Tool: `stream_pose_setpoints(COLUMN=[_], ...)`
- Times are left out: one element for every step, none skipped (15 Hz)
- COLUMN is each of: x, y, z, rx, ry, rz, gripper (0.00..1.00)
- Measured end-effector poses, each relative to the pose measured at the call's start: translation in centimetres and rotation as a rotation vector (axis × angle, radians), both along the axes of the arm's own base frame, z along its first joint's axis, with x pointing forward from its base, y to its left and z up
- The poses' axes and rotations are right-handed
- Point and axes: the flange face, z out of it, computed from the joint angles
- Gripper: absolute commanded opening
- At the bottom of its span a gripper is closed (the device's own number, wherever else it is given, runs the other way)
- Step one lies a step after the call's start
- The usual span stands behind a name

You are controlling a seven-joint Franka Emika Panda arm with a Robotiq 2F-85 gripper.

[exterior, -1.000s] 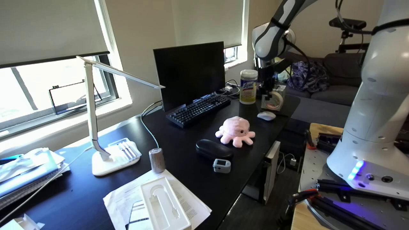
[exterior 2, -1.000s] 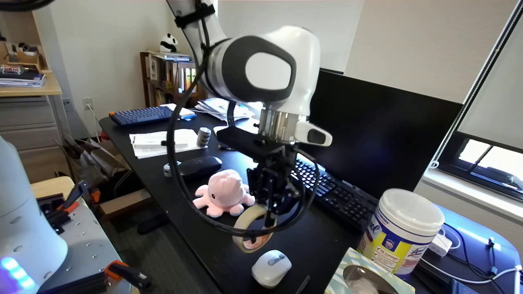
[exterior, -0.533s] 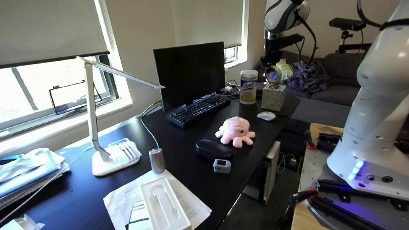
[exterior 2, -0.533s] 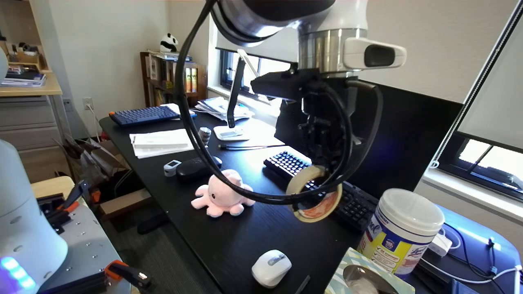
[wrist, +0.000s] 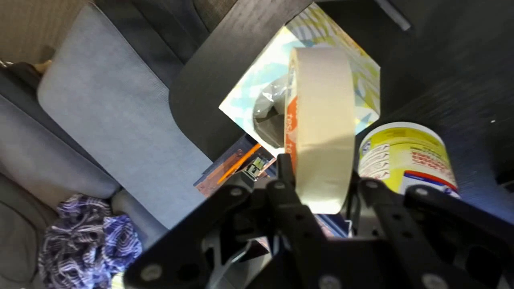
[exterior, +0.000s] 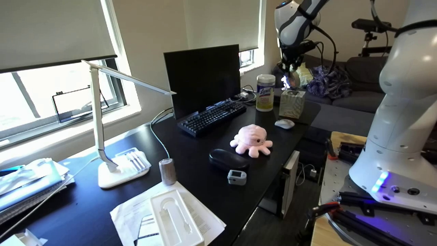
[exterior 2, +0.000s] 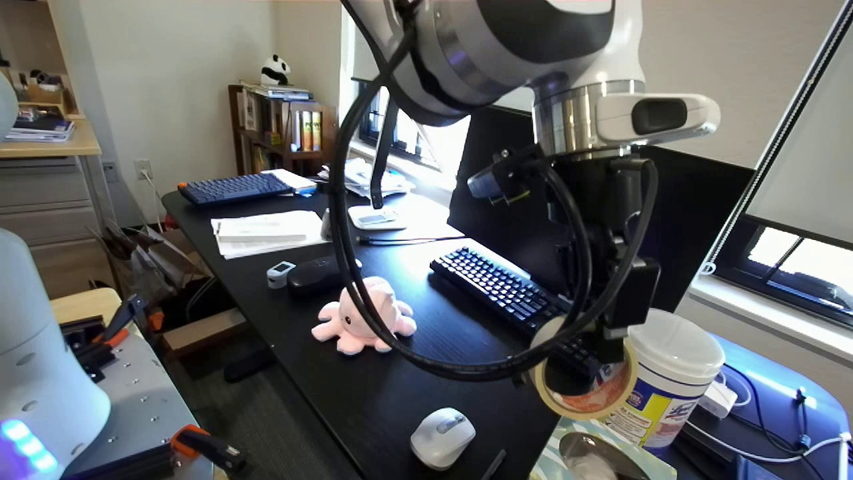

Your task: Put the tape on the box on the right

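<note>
Wrist view: jaws closed on tape [wrist: 325,124], box [wrist: 253,86] seemingly beneath them. Grasp done, carry apparently too; lowering and release remain.

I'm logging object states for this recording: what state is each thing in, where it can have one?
pincer: shut on the tape
tape: held roughly on edge over the box, not yet released; contact unclear
box: upright, top opening facing up
wipes canister: upright, lid on
monitor: dark
lamp: unfolded; whether lit, cannot tell
window shades: partly lowered
base light: lit blue
plush octopus: upright
black case: looks shut
</note>
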Motion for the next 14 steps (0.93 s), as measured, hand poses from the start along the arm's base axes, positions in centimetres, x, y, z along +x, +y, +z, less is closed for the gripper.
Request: stream_pose_setpoints(x=[0.4,0.6,0.8,0.9,1.1,1.3,1.5,1.8,2.1,2.5,2.9,3.4,3.8,4.3], y=[-0.4,-0.9,-1.3,-1.7,-2.0,-2.3,-2.4,-2.5,-2.6,-2.6,-2.6,-2.7,-2.7,-2.8], z=[-1.0,-1.9,-2.6,-3.2,-3.7,-4.3,-4.8,-5.4,-6.1,-6.7,-7.4,-8.0,-8.4,-8.8], rx=[-0.029,-0.057,-0.081,-0.106,-0.129,-0.148,-0.164,-0.177,-0.189,-0.202,-0.217,-0.233,-0.251,-0.272], ry=[0.017,0.036,0.059,0.085,0.112,0.143,0.174,0.204,0.232,0.257,0.276,0.29,0.301,0.312], rz=[-0.041,-0.081,-0.119,-0.158,-0.198,-0.235,-0.267,-0.294,-0.315,-0.336,-0.356,-0.373,-0.39,-0.407], gripper=[0.07,0.07,0.07,0.07,0.07,0.07,0.07,0.07,0.07,0.07,0.07,0.07,0.07,0.07])
